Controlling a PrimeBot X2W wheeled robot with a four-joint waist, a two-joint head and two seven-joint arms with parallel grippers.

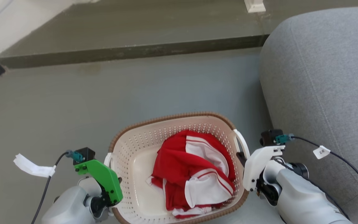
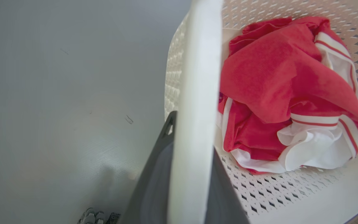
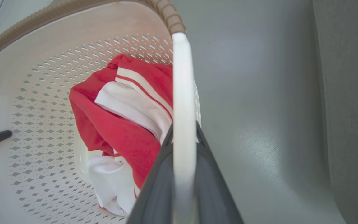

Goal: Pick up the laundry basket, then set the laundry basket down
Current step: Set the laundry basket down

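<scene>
Grey floor (image 1: 73,102) runs beside a grey sofa (image 1: 322,77). The laundry basket (image 1: 126,149) is between both arms, near the sofa, with red and white clothing (image 1: 179,168) inside. The left gripper (image 2: 191,146) is clamped on the left handle (image 2: 197,77), and the right gripper (image 3: 183,137) is clamped on the right handle (image 3: 182,93).

Wrist views: the left handle (image 2: 194,93) and the right handle (image 3: 183,109) are blurred, each masking part of the fingers (image 2: 154,180) behind it. Head view: the green housing (image 1: 101,175) and the white housing (image 1: 258,165) hide most of those fingers from me. The laundry basket (image 1: 172,117) loses its near rim below the bottom edge, and I cannot tell whether its base touches the floor (image 1: 135,87). The red-and-white garment (image 1: 179,168) covers much of the basket's bottom. Lettering on the cable tag (image 1: 321,152) is too small to read.
</scene>
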